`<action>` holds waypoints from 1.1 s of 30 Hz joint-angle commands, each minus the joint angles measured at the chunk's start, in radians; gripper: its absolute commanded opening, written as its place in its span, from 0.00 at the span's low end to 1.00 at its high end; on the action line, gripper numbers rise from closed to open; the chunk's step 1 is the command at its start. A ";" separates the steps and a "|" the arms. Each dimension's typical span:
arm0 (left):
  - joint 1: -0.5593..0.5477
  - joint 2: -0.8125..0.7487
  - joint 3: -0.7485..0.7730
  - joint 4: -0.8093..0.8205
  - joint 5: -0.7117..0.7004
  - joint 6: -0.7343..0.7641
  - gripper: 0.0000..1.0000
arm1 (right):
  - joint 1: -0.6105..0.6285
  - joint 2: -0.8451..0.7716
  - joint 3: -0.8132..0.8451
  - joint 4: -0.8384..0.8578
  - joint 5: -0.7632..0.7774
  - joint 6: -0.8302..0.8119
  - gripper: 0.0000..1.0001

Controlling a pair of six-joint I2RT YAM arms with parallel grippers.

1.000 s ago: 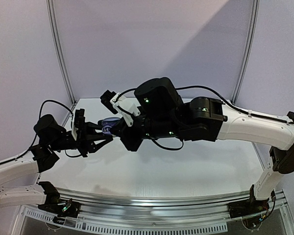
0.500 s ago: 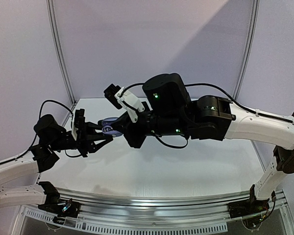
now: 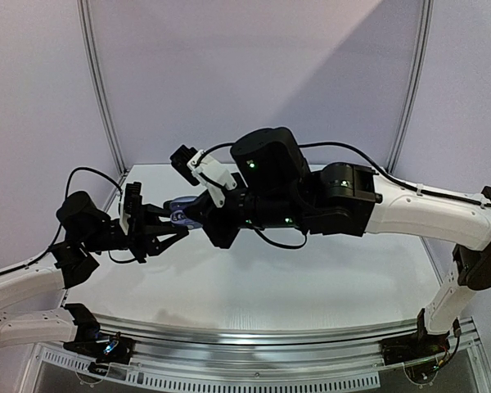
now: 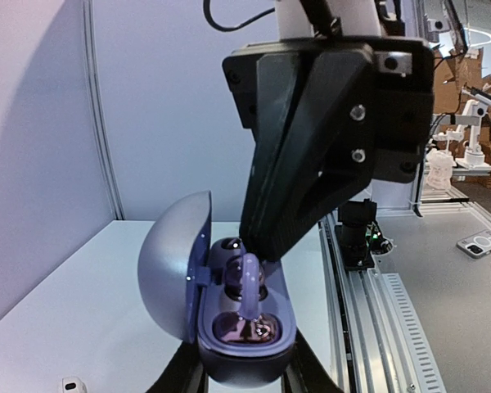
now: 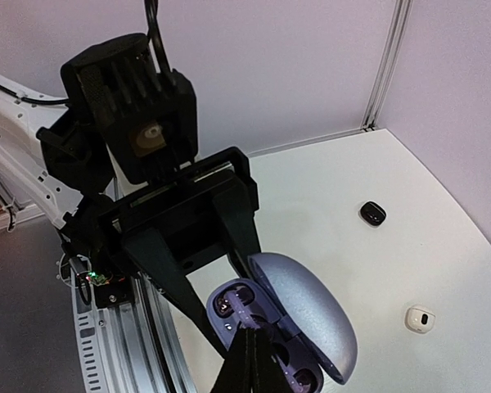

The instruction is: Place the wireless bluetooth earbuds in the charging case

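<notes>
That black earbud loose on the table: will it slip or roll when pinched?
The black earbud looks small, rounded and glossy, so it may squirt from a pinch. Lying free on the smooth table, it probably skids at a nudge.

even bright light, sharp, soft shadows

We see a white, matte table (image 3: 311, 278) with a metal rail (image 3: 270, 336) along its near edge. In the right wrist view, two small pieces lie directly on it. One is a black earbud (image 5: 372, 214). The other is a white earbud (image 5: 420, 318), apart from it and farther from the wall-side edge.
</notes>
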 commanded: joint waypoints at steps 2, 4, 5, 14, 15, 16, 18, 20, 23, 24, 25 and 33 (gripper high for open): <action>-0.019 0.000 0.007 0.016 0.004 0.007 0.00 | -0.006 0.031 0.019 -0.005 -0.002 -0.005 0.00; -0.019 0.002 0.007 0.016 0.006 0.008 0.00 | -0.008 0.032 0.020 0.000 -0.004 -0.004 0.00; -0.019 0.002 0.007 0.016 0.006 0.008 0.00 | -0.008 0.032 0.020 0.001 -0.006 -0.004 0.00; -0.019 -0.004 0.003 0.010 0.005 0.009 0.00 | -0.010 0.030 0.027 -0.019 -0.039 -0.003 0.00; -0.019 -0.005 0.002 0.008 0.002 0.010 0.00 | -0.008 0.019 0.026 -0.020 -0.048 -0.008 0.00; -0.019 -0.006 0.001 0.006 0.000 0.011 0.00 | -0.008 0.011 0.025 -0.019 -0.053 -0.014 0.00; -0.019 -0.007 0.000 0.004 -0.002 0.013 0.00 | -0.006 -0.012 0.020 -0.015 -0.051 -0.018 0.00; -0.019 -0.006 -0.003 0.007 -0.002 0.013 0.00 | -0.006 -0.034 0.013 -0.002 -0.037 -0.021 0.00; -0.019 -0.004 -0.005 0.011 0.001 0.012 0.00 | -0.006 -0.051 0.007 0.019 -0.021 -0.028 0.00; -0.019 -0.005 -0.005 0.011 0.001 0.011 0.00 | -0.007 -0.050 0.007 0.021 -0.010 -0.029 0.00; -0.019 -0.006 -0.005 0.011 0.000 0.011 0.00 | -0.007 -0.048 0.007 0.023 0.003 -0.029 0.00; -0.019 -0.006 -0.002 0.007 0.002 0.011 0.00 | -0.020 -0.007 0.024 0.016 0.013 -0.016 0.14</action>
